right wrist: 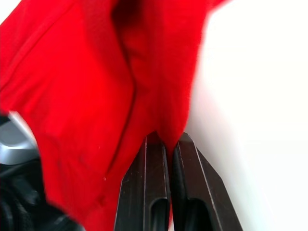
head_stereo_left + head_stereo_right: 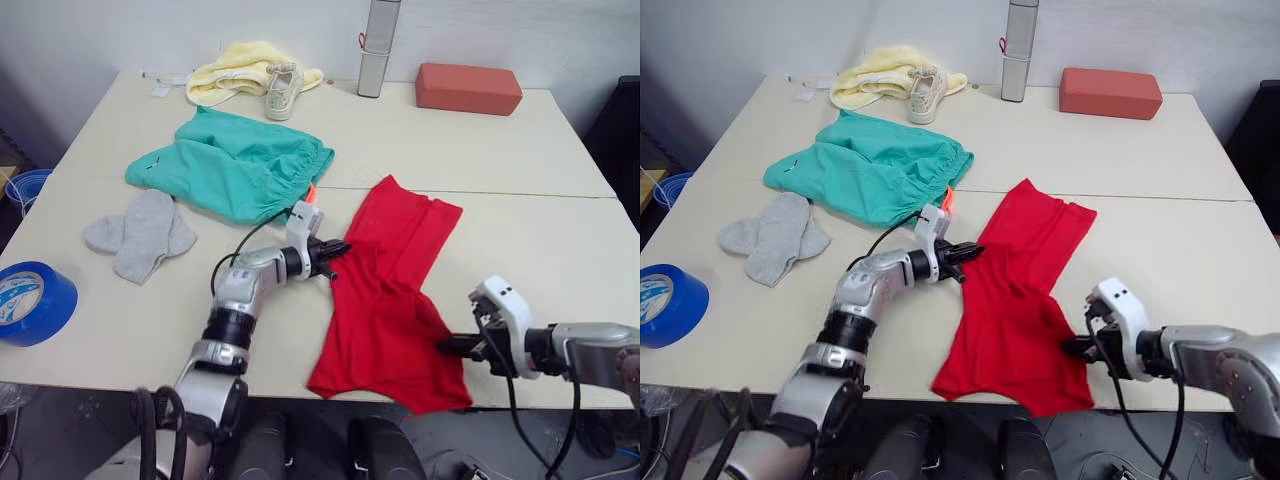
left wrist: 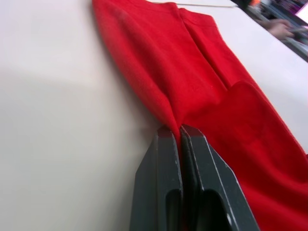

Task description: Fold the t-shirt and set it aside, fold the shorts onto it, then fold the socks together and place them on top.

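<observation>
- The blue tape roll point(image 2: 32, 302) lies at the near left edge of the worktop point(image 2: 560, 250), far out to the left of the left claw.
- The socks point(image 2: 140, 234) lie flat, one overlapping the other, well to the left of the left claw and clear of the other garments.
- The shorts point(image 2: 232, 163) are spread out beyond the left claw and somewhat to its left; a bit of their orange drawstring point(image 2: 312, 192) peeks out at the hem nearest the claw's wrist.
- Farther back, past the shorts, a pale yellow cloth point(image 2: 240, 68) sits bunched with a white shoe point(image 2: 283, 90) resting against it.
- The left claw point(image 2: 338, 250) is pinched shut on the left edge of the t-shirt point(image 2: 385, 300); in the left wrist view its fingers point(image 3: 159, 178) press together with a ridge of red fabric caught at the tips.
- The t-shirt lies folded lengthwise into a long strip between the two claws, running from the far middle of the worktop to the near edge.
- A grey upright cylinder point(image 2: 378, 48) and a red block point(image 2: 468, 88) stand at the far edge, well beyond both claws.
- The right claw point(image 2: 447, 345) is clamped on the t-shirt's right edge near the front of the worktop; the right wrist view shows its fingers point(image 1: 147, 187) closed on red cloth.
</observation>
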Available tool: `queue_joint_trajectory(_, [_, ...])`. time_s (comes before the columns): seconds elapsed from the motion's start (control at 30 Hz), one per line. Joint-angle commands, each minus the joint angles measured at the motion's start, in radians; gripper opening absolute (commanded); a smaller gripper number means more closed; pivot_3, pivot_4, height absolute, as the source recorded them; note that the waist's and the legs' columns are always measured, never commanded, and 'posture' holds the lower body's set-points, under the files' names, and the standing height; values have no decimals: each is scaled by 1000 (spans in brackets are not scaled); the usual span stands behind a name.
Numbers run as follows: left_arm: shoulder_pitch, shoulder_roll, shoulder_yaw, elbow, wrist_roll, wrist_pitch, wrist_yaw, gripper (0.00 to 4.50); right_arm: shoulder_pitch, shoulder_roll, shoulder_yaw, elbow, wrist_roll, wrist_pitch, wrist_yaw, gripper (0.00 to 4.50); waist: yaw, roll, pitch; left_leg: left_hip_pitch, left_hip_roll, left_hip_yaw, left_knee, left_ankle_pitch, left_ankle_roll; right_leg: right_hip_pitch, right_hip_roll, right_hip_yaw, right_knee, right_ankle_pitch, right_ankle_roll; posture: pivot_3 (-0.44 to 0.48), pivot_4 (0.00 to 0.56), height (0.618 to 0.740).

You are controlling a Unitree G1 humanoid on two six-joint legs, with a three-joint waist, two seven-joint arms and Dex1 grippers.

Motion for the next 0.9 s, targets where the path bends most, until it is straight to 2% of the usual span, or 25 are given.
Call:
queue_joint_trajectory(0.03, [85, -28, -18, -211, 9, 25, 116, 15, -36, -70, 32, 78, -44, -95, 102, 0, 1, 0, 0, 0, 0, 0, 0, 0, 0, 0, 0, 0, 0, 0, 0, 0, 150, 740])
queue_joint_trajectory(0.2, [134, -19, -33, -246, 35, -33, 193, 15, -62, -105, 88, 107, -38, -120, 199, 0, 7, 0, 0, 0, 0, 0, 1, 1, 0, 0, 0, -1, -1, 0, 0, 0, 150, 740])
queue_joint_trajectory(0.3, [131, 1, -30, -227, 31, -84, 191, 15, -77, -45, 70, 123, -10, -113, 192, 0, 12, 0, 0, 0, 0, 0, 1, 1, 0, 1, 0, -1, -1, 0, 0, 0, 150, 740])
queue_joint_trajectory(0.33, [131, 12, -23, -224, 18, -97, 172, 15, -92, -5, 45, 137, -6, -93, 149, 0, 12, 0, 0, 0, 0, 0, 1, 1, 0, 1, 0, -1, -1, 0, 0, 0, 150, 740])
queue_joint_trajectory(0.37, [133, 30, -18, -225, 6, -98, 151, 4, -101, 5, 37, 145, 0, -55, 130, 236, 12, 0, 0, 0, 0, 0, 1, 1, 0, 1, 0, -1, -1, 0, 0, 0, 150, 740])
queue_joint_trajectory(0.43, [158, 129, -39, -259, -5, -117, 27, 487, -63, -18, -26, 126, 53, -44, 188, 618, 21, 1, 0, 0, 0, 0, 1, 1, 0, 1, 0, -1, -1, 0, 0, 0, 150, 740])
queue_joint_trajectory(0.47, [171, 178, -50, -274, -5, -132, -30, 587, -31, -47, -50, 104, 72, -67, 248, 716, 22, 2, 0, 0, 0, 0, 1, 1, 0, 0, 0, -1, -1, 0, 0, 0, 150, 740])
queue_joint_trajectory(0.57, [199, 275, -53, -279, -28, -182, -131, 1566, 55, -104, -107, 66, 70, -162, 370, 1744, 22, 2, 0, 0, 0, 0, -1, 1, -1, 0, 0, -2, -2, 0, 0, 0, 150, 740])
queue_joint_trajectory(0.63, [222, 349, -68, -289, -29, -226, -218, 2222, 132, -143, -141, 90, -6, -297, 454, 2453, 23, 2, 0, 0, 0, 0, -1, 0, 0, 1, 0, -2, -4, 0, 0, 0, 150, 740])
queue_joint_trajectory(0.7, [248, 420, -79, -303, -32, -295, -324, 2829, 188, -145, -156, 131, -124, -530, 537, 3130, 24, 2, 0, 0, 0, -1, 1, 0, 1, 3, 0, -2, -6, 1, 1, 0, 150, 740])
queue_joint_trajectory(0.83, [286, 524, -93, -282, -8, -583, -488, 4136, 180, -86, -114, 321, -377, -1123, 661, 4495, 20, 2, 0, 1, 0, 1, -1, -1, 1, 4, 0, -1, -10, 3, 3, 0, 150, 740])
queue_joint_trajectory(0.87, [288, 537, -98, -267, -3, -649, -518, 4465, 170, -78, -103, 364, -412, -1218, 685, 4500, 20, 2, 0, 1, 0, 2, -1, -1, 1, 4, 0, -1, -10, 3, 3, 0, 150, 740])
queue_joint_trajectory(0.9, [288, 560, -119, -242, 26, -746, -552, 4487, 153, -71, -85, 427, -447, -1336, 726, 4500, 20, 2, 0, 1, 0, 2, -1, -1, 1, 4, 1, -1, -10, 3, 3, 0, 150, 740])
